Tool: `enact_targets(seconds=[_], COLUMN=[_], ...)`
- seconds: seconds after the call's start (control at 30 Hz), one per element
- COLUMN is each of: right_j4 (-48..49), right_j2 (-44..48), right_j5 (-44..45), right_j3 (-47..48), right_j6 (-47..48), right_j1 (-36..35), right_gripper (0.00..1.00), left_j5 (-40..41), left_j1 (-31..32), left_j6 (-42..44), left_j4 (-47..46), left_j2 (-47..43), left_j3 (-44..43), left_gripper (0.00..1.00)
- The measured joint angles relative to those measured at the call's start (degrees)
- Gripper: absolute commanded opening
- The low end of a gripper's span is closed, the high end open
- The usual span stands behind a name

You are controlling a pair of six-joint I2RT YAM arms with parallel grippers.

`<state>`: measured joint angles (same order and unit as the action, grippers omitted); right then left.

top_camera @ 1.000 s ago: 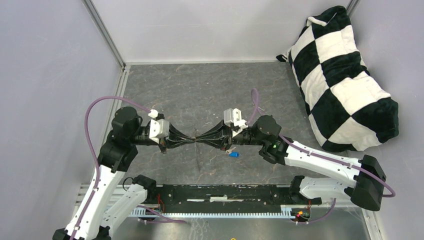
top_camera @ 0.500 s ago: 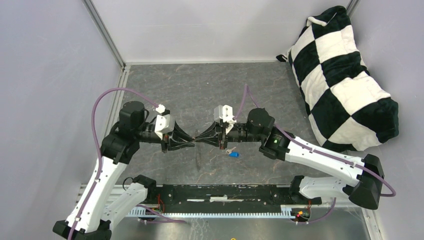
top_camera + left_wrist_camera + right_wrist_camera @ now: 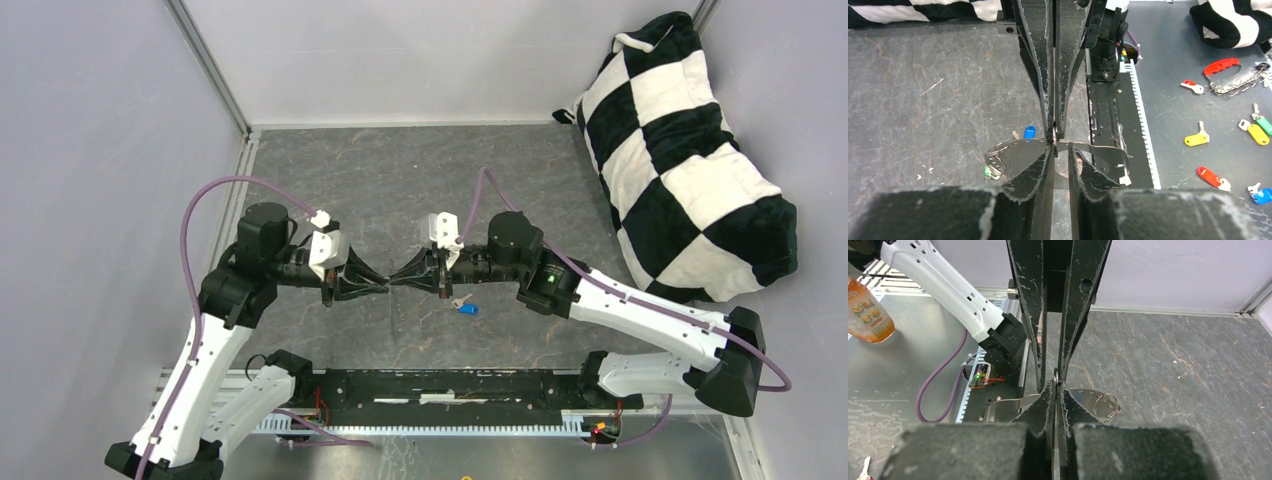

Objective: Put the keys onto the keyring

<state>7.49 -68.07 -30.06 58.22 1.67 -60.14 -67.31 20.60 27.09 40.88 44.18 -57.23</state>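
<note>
My two grippers meet tip to tip over the middle of the table. The right gripper [image 3: 397, 281] [image 3: 1055, 384] is shut on a small metal ring [image 3: 1055, 373] at its tips. The left gripper [image 3: 383, 284] [image 3: 1061, 146] faces it, open by a narrow gap with nothing between its pads. Its left finger touches that small ring [image 3: 1054, 135]. A perforated metal strip [image 3: 1098, 150] arches under both. At the strip's end hangs the keyring [image 3: 1105, 406] [image 3: 994, 164] with the green key [image 3: 987, 171]. The blue key [image 3: 466, 307] [image 3: 1029, 132] lies flat on the table under the right gripper.
A black-and-white checkered cushion [image 3: 690, 160] fills the back right corner. A black rail [image 3: 450, 385] runs along the near edge. Beyond it lie several loose key tags, such as a red one [image 3: 1223, 65] and a yellow one [image 3: 1194, 140]. An orange bottle [image 3: 865, 310] stands off-table.
The left gripper has gone from shut to slightly open. The right gripper has closed fully on the small ring, and its wrist has pushed leftward toward the left arm.
</note>
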Motion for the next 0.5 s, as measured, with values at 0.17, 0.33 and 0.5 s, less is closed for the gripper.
enact_targets(seconds=[0.17, 0.33, 0.5], right_j4=[-1.3, -2.1, -2.8], right_j2=[-0.1, -0.5, -0.5], right_j5=[-0.2, -0.7, 0.0], right_j3=[0.5, 0.8, 1.7], right_j6=[0.5, 0.8, 1.0], right_j1=[0.0, 0.0, 0.0], right_gripper=[0.01, 0.15, 0.41], left_j5=[0.5, 1.1, 1.5], left_j1=[0.0, 0.0, 0.0], left_j6=[2.7, 4.4, 5.2], left_j4=[1.5, 2.6, 3.8], left_j2=[0.0, 0.1, 0.1], left_j3=[-1.0, -1.0, -1.0], left_gripper=[0.02, 0.02, 0.02])
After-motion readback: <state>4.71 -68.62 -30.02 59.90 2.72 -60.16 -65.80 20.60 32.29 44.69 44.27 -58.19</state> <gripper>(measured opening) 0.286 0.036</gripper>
